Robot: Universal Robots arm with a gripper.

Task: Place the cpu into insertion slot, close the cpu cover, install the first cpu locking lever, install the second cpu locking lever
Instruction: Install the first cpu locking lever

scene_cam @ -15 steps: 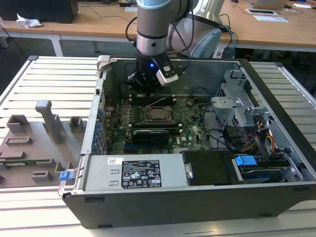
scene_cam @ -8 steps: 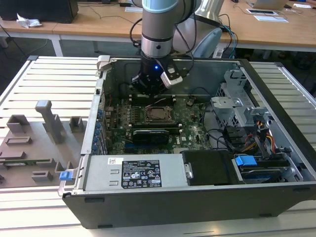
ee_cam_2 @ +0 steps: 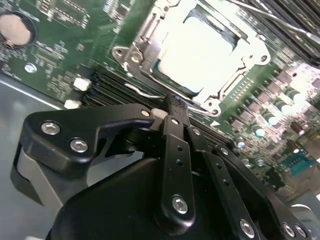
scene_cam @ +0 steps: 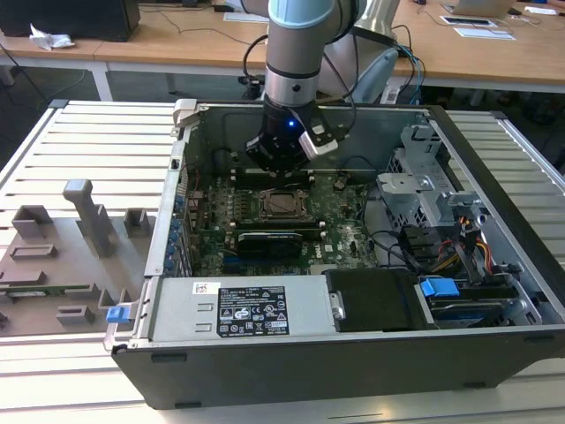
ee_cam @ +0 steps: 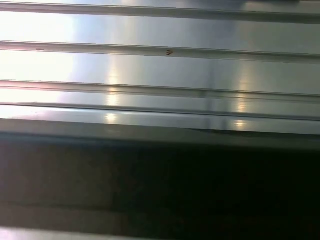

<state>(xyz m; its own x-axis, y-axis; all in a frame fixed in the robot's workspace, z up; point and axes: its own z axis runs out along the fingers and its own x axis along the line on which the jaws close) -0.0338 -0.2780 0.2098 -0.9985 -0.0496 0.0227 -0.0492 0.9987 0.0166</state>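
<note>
The exterior view looks down at an angle from beyond the front edge of the open computer case point(scene_cam: 353, 353), far enough off to take in the whole case, the ribbed tabletop point(scene_cam: 88, 141) and the arm's lower end. The second wrist view sits just behind the hand point(ee_cam_2: 175, 107), looking steeply and closely along it onto the motherboard point(ee_cam_2: 65, 55) (the socket area point(scene_cam: 282, 205) shows in both). The first wrist view faces a ribbed metal surface point(ee_cam: 160, 65) at close range.
</note>
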